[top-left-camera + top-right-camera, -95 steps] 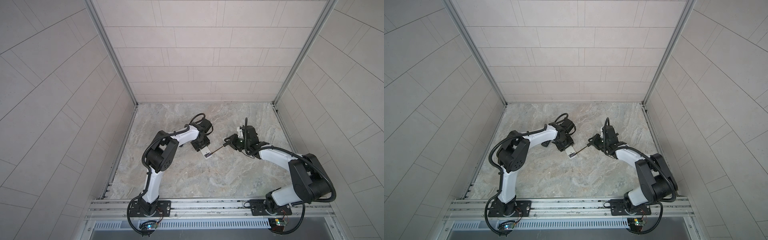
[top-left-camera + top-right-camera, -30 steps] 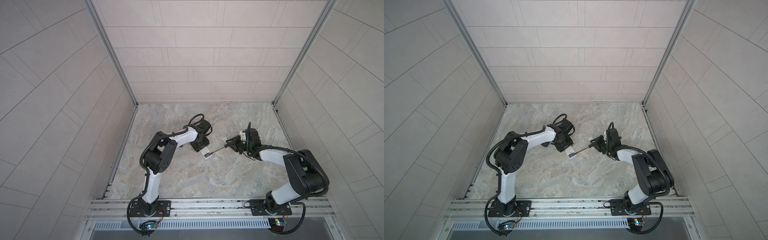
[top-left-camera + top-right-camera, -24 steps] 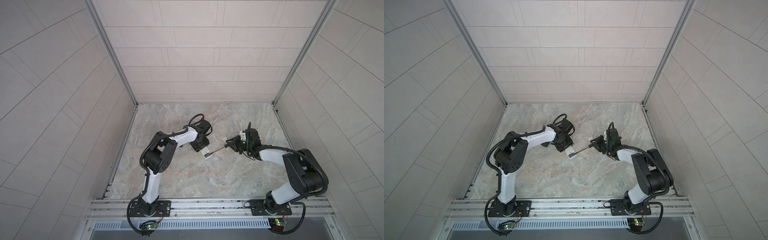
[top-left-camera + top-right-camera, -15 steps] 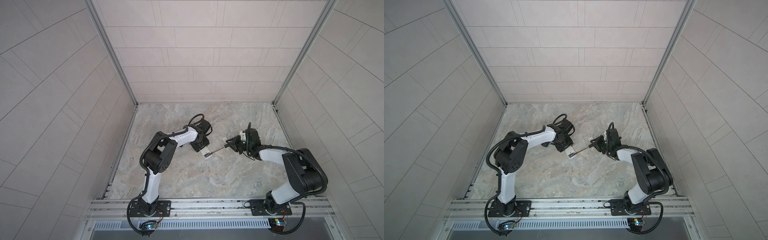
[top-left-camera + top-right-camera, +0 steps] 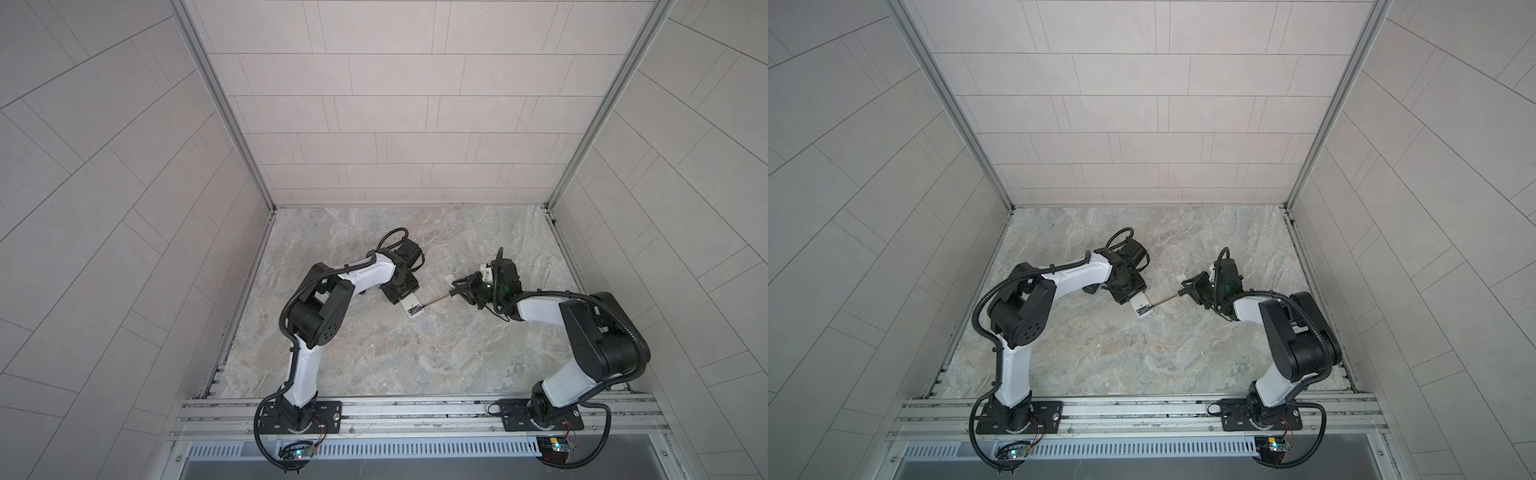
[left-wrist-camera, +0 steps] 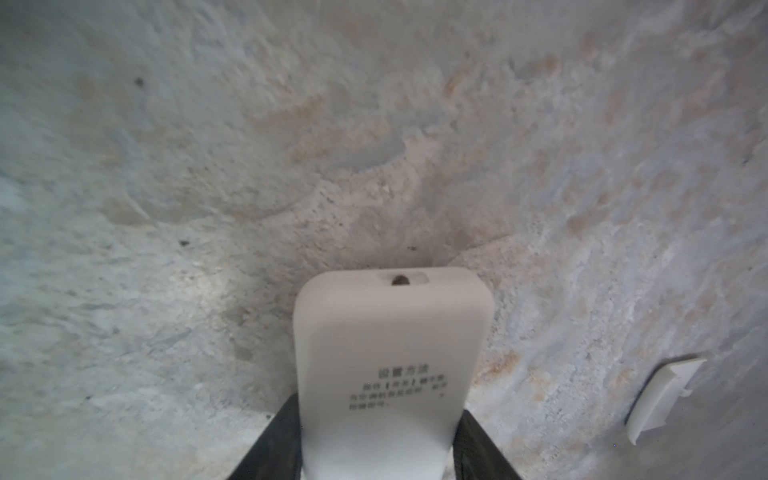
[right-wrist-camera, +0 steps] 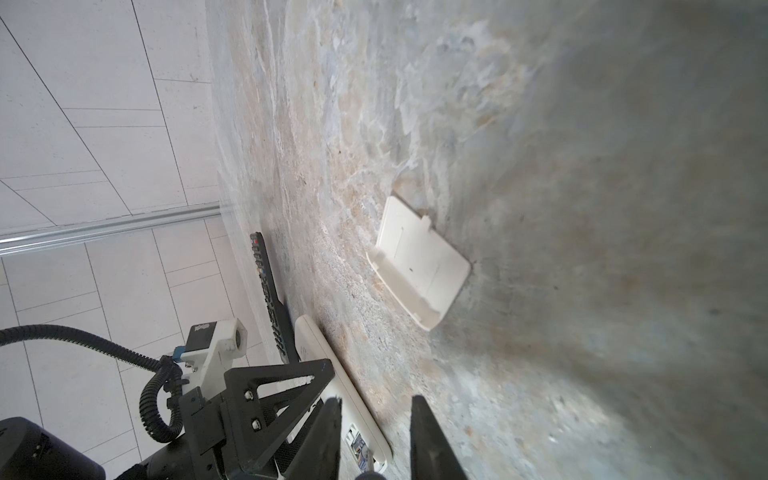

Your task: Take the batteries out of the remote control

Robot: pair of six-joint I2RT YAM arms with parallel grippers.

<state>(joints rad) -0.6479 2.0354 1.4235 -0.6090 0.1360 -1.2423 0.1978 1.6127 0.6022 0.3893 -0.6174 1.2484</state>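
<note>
Pale tiled walls close in on three sides of a marbled stone worktop, with both arms reaching toward its middle. The left end effector is closed on a white remote, one black finger pressed against each long side. The remote lies flat on the stone with its free end sticking out past the fingers. The left wrist view shows the remote's back facing up, with a block of printed text and a small hole in a notch at the far end.

The right end effector is closed almost fully on a screwdriver. In both top views the thin metal shaft runs from the end effector down to the edge of the remote's free end, and its tip seems to touch there. A small white cover lies loose on the worktop just beside the right end effector, apart from the remote. A black remote lies on the stone beyond the white one, partly under the left arm.

The batteries cannot be made out in any view.
</note>
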